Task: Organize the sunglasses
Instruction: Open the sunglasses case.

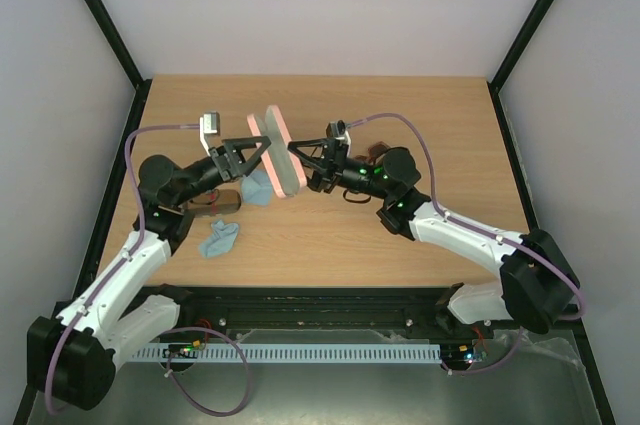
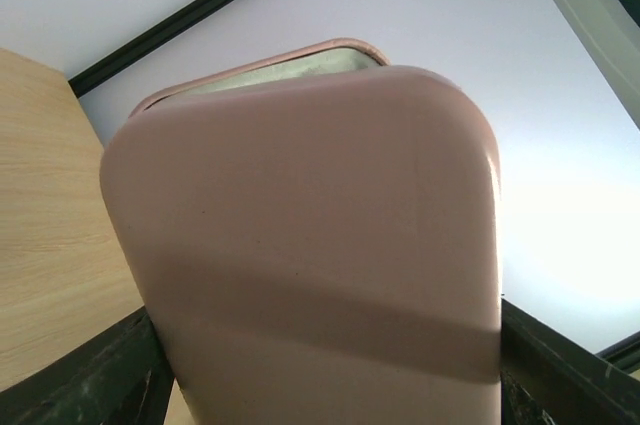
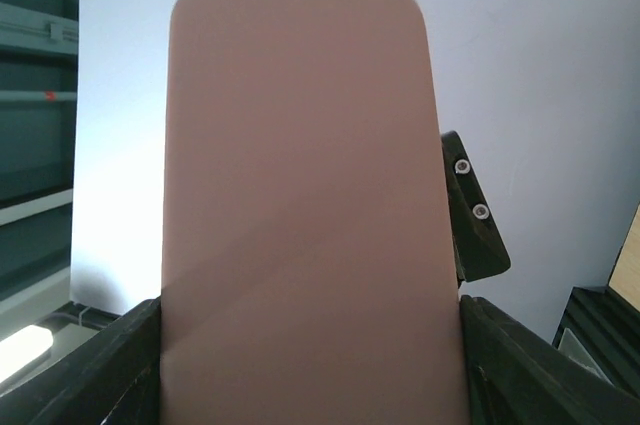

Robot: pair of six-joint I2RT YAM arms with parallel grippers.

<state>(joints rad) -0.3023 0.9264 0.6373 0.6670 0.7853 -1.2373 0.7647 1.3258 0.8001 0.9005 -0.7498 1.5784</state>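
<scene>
Bright, diffuse lighting. Glare washes the left wrist view's right side; a soft shadow band crosses the pink case (image 2: 300, 195).

- Pink case (image 1: 283, 160): plain dusty pink shell, no pattern; pale grey-green lining at its upper edge.
- Cloth (image 1: 218, 238): light blue, plain.
- Second cloth (image 1: 258, 188): the same light blue.
- Brown case (image 1: 222, 203): mid brown, partly hidden.
- Plastic sunglasses (image 1: 377, 152): dark reddish-brown.
- Wire sunglasses (image 1: 352, 197): thin black frame.
- Counter (image 1: 420, 115): light honey wood with fine straight grain lines.
- Left gripper (image 1: 262, 148) and right gripper (image 1: 297, 152): matt black.
- Left arm (image 1: 130, 265) and right arm (image 1: 460, 235): white links, black joints. The right arm has small green lights.
- Cables (image 1: 131, 145): dull purple.
- Walls (image 1: 320, 5): off-white.
- Frame posts (image 1: 100, 13): black.
</scene>
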